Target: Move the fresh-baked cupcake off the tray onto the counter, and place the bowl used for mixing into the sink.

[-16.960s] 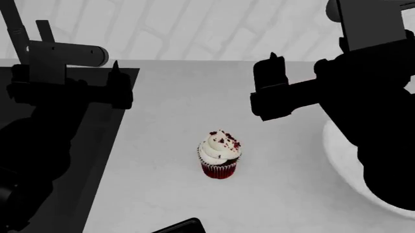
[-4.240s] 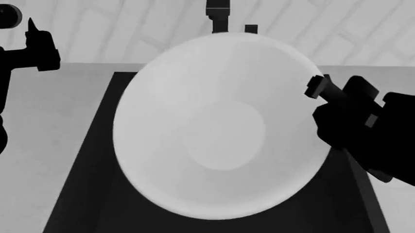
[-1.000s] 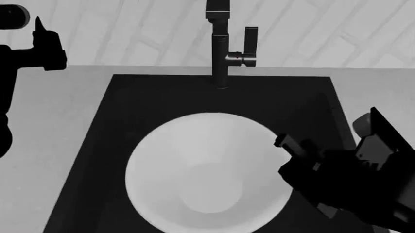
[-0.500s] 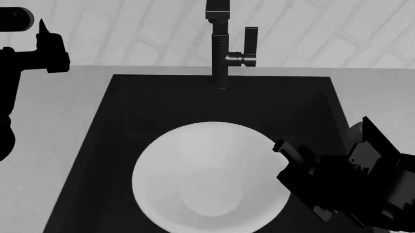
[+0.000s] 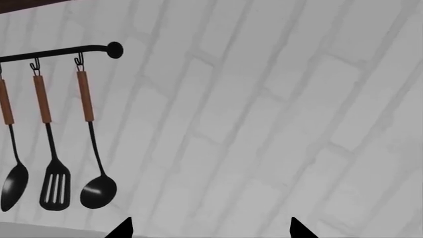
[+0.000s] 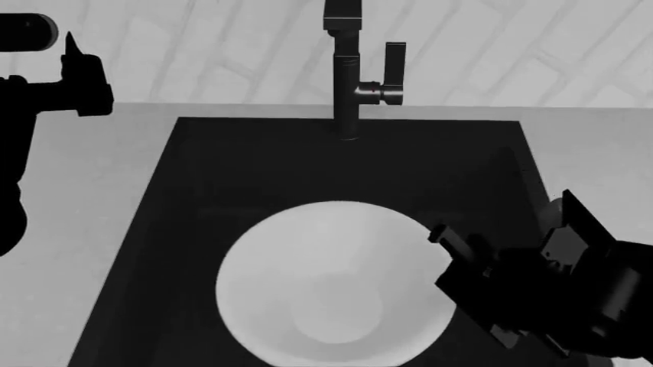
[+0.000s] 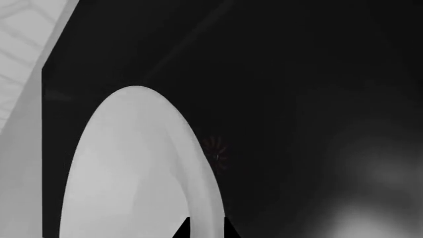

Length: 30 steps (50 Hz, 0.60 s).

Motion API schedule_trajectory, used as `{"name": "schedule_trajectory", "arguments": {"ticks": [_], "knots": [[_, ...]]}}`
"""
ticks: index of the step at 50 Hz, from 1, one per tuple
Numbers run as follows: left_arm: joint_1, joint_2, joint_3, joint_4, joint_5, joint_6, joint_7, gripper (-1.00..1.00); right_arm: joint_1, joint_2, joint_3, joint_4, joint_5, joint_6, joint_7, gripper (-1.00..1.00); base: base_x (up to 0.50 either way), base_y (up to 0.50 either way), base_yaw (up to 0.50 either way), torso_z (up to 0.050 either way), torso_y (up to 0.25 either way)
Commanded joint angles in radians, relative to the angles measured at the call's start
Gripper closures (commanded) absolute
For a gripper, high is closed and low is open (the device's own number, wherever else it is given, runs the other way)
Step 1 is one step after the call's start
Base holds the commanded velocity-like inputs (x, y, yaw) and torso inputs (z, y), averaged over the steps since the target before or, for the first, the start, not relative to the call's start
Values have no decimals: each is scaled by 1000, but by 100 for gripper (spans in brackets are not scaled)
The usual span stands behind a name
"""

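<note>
Left wrist view: left gripper (image 5: 208,229) fingers spread, facing the tiled wall.
Head view: bowl (image 6: 332,284) inside the sink (image 6: 194,176), near its front edge.
Right wrist view: right gripper (image 7: 203,230) fingers pinch the rim; release apparently remains. Cupcake unseen.

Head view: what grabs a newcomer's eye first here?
The big white bowl against the black sink, low in the basin with the right gripper at its rim. Then the dark faucet standing behind the sink at centre. The left gripper is raised over the counter beside the sink, holding nothing.
</note>
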Motion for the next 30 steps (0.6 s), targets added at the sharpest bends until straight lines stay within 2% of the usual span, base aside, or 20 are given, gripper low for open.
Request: {"name": "schedule_trajectory", "arguments": {"ticks": [1,30], "knots": [[0,3,3,-9,1,3,3,-100,39,-34,-16,97,-41,22,-70,100,0,0,0,0,0],[-5,2,8,-7,-1,-2,6,-100,155,-157,-123,393,-182,74,-283,100,0,0,0,0,0]]}}
